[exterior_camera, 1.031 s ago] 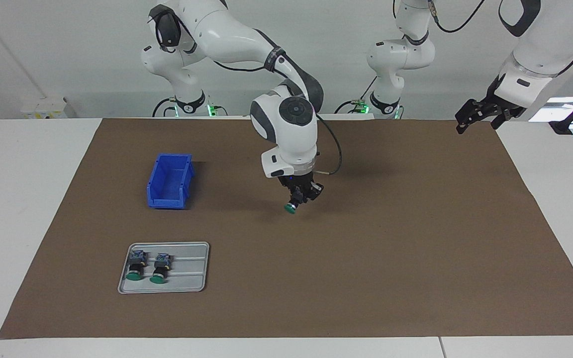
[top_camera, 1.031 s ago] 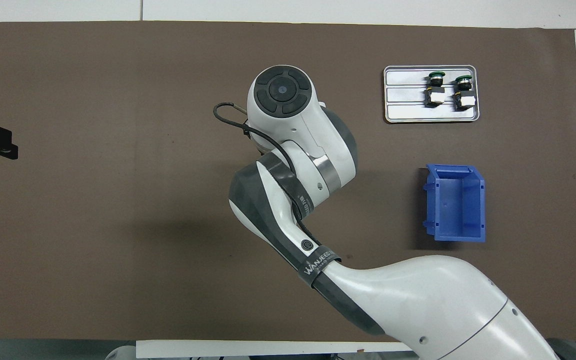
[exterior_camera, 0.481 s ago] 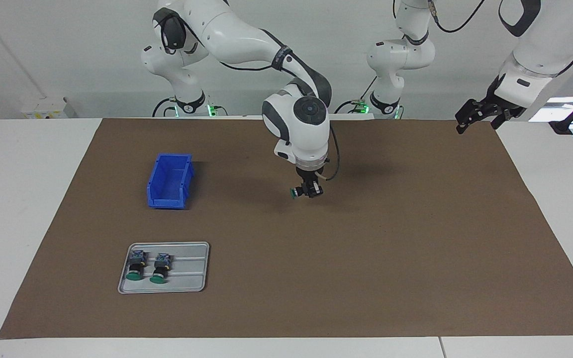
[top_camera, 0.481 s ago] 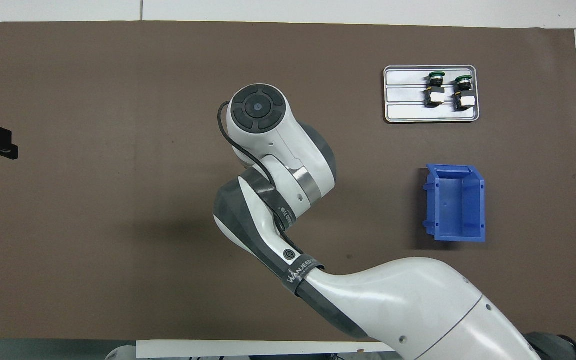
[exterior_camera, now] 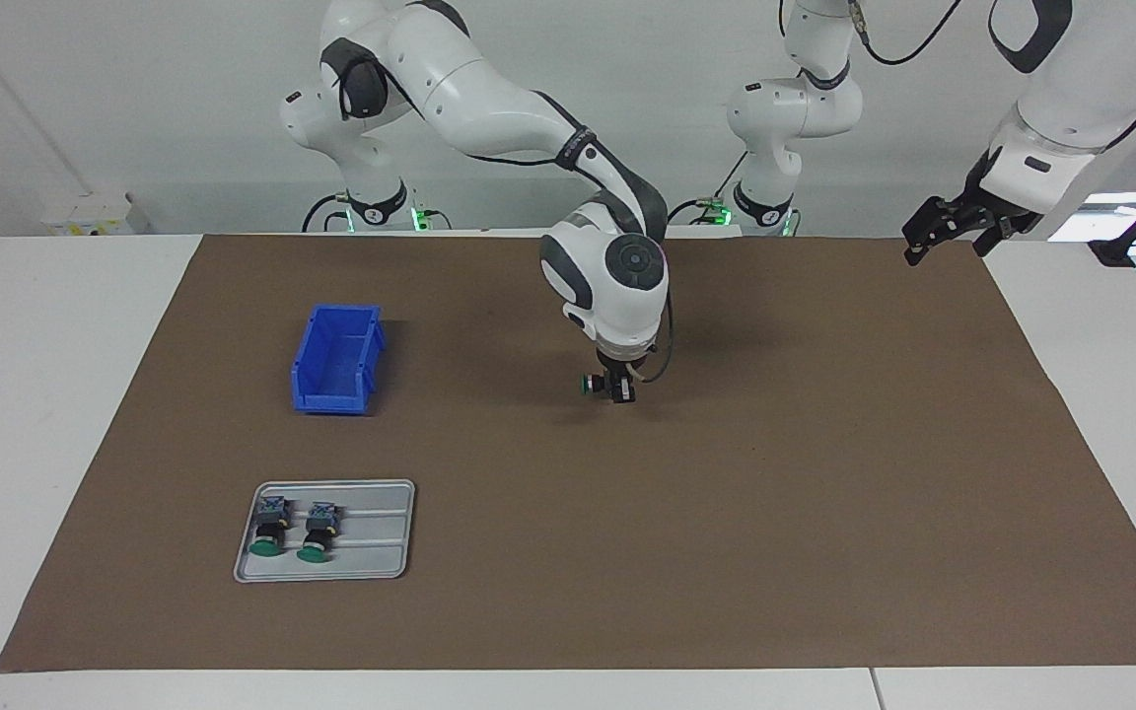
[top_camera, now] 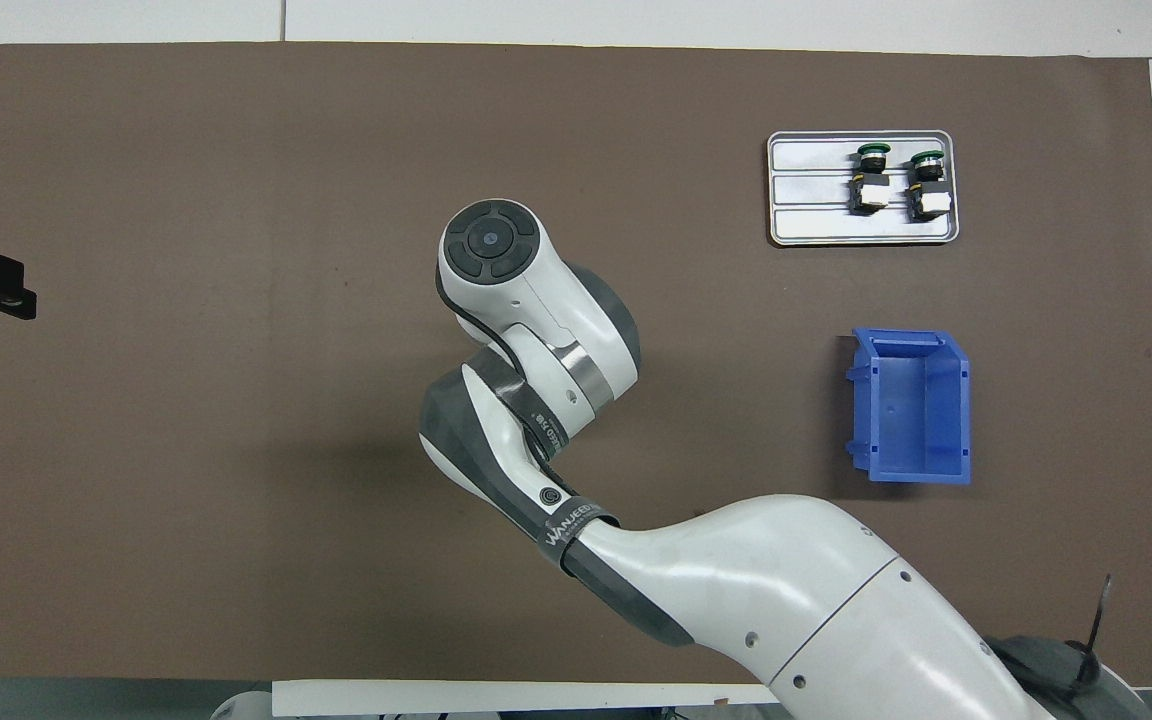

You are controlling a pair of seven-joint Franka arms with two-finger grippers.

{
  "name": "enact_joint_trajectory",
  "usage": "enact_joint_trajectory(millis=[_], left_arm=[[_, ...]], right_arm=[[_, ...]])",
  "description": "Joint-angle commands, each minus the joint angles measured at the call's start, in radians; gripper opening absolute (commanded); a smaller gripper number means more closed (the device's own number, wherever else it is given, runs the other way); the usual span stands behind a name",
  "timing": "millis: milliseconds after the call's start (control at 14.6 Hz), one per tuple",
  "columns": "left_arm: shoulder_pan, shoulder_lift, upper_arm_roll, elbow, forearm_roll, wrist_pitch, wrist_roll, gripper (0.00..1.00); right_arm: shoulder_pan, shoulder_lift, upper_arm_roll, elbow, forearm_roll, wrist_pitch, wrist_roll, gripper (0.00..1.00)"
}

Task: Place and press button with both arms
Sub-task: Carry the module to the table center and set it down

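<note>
Close to the robots, up over the left arm's end of the brown mat (exterior_camera: pixel 824 493), the left gripper (exterior_camera: pixel 935 235) hangs in the air with its fingers spread wide and nothing in them. That arm just waits.

Over the middle of the mat, the right gripper (exterior_camera: pixel 615 387) points down and pinches the button (exterior_camera: pixel 592 383). The button lies sideways in the claw, with its green cap sticking out toward the right arm's end of the table. It looks very low, just above the mat, but whether it touches the mat cannot be told. From above, the big white arm hides both the claw and the button.

The step in hand seems to be setting the button down. To do it well, the right arm should come down slowly until the button rests on the mat, and only then let go, so the button does not roll or tip. The green cap should end up where the left gripper can reach it and push it.

A bit farther toward the right arm's end sits the blue bin (exterior_camera: pixel 336 360), with nothing seen inside. Farthest from the robots is the grey tray (exterior_camera: pixel 371 552) with the two other buttons (exterior_camera: pixel 268 528) lying in it side by side.
</note>
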Motion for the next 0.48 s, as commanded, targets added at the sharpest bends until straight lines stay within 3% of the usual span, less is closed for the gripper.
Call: enact_joint_trajectory(millis=[0, 412], left_arm=[[0.000, -0.026, 0.004, -0.027, 0.011, 0.002, 0.011, 1.00], [0.000, -0.028, 0.004, -0.029, 0.013, 0.000, 0.011, 1.00]], right_arm=[[-0.006, 0.005, 0.008, 0.001, 0.003, 0.032, 0.052, 0.15], [0.000, 0.028, 0.008, -0.016, 0.003, 0.069, 0.084, 0.18]])
